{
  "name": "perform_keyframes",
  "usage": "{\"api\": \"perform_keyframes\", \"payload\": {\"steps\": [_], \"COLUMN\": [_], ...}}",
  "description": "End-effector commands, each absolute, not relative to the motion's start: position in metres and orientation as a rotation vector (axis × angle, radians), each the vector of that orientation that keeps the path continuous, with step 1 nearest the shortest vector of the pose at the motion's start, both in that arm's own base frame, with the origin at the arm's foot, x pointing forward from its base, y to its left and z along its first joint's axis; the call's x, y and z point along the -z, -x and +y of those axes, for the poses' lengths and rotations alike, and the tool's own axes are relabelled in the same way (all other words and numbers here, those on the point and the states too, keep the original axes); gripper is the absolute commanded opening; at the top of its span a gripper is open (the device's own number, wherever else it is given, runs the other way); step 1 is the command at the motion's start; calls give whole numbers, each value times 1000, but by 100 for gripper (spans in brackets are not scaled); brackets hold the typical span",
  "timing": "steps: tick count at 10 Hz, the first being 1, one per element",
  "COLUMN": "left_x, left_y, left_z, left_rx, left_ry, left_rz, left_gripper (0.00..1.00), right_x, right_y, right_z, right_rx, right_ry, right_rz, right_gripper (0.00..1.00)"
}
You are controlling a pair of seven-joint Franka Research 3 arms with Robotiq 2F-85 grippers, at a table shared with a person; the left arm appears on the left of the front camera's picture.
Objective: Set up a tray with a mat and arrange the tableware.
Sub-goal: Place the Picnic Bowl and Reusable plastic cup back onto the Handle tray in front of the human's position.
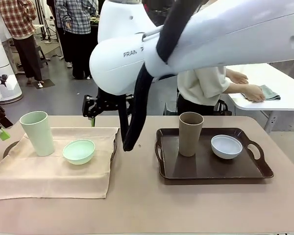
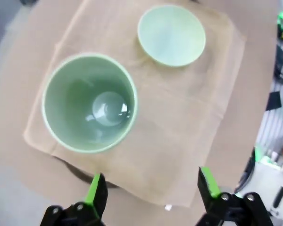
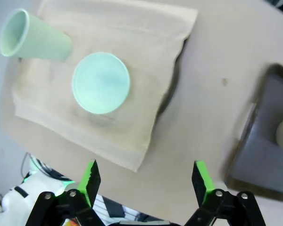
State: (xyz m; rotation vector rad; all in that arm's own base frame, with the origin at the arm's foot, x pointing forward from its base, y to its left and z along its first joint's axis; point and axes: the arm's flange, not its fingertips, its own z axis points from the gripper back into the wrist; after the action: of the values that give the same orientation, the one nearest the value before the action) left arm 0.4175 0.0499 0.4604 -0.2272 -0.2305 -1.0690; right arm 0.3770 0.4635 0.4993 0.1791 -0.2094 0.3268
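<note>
While the right hand [image 3: 145, 173] hangs wide open and empty, the mint green bowl [image 3: 101, 83] sits apart below.

A robotics lab: a white Franka arm [image 1: 235, 34] over the tabletop [image 1: 137, 196], a second white table [image 1: 290, 94] and standing people [image 1: 76, 22] behind

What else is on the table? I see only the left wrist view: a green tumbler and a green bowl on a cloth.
Observer: A dark brown tray lies to the robot's right of your cloth, with no mat on it.
Operator: Is anything on it?
Observer: A tan tumbler stands upright, a white bowl beside it, not touching.
Operator: And the right claw?
Observer: The right claw is open and empty, above the table near the cloth's corner.
</note>
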Motion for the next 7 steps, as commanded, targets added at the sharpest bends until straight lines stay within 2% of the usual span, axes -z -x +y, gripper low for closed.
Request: {"api": "perform_keyframes", "payload": {"steps": [1, 2, 4, 5, 7], "left_x": [-468, -481, -491, -502, -503], "left_y": [-406, -403, -414, -432, -434], "left_z": [21, 2, -39, -77, -82], "left_rx": [1038, 1014, 932, 804, 771], "left_ry": [47, -47, -123, -126, -108], "left_rz": [-233, -208, -137, -64, -56], "left_gripper": [100, 100, 100, 100, 100], "right_x": [-507, -516, -529, -551, -553], "right_y": [-356, -349, -341, -328, -325], "right_z": [441, 430, 406, 381, 377], "right_rx": [-266, -208, -103, -41, -41], "right_ry": [-109, -86, -60, -48, -41], "right_rz": [-215, -203, -169, -187, -185], "right_gripper": [100, 100, 100, 100, 100]}}
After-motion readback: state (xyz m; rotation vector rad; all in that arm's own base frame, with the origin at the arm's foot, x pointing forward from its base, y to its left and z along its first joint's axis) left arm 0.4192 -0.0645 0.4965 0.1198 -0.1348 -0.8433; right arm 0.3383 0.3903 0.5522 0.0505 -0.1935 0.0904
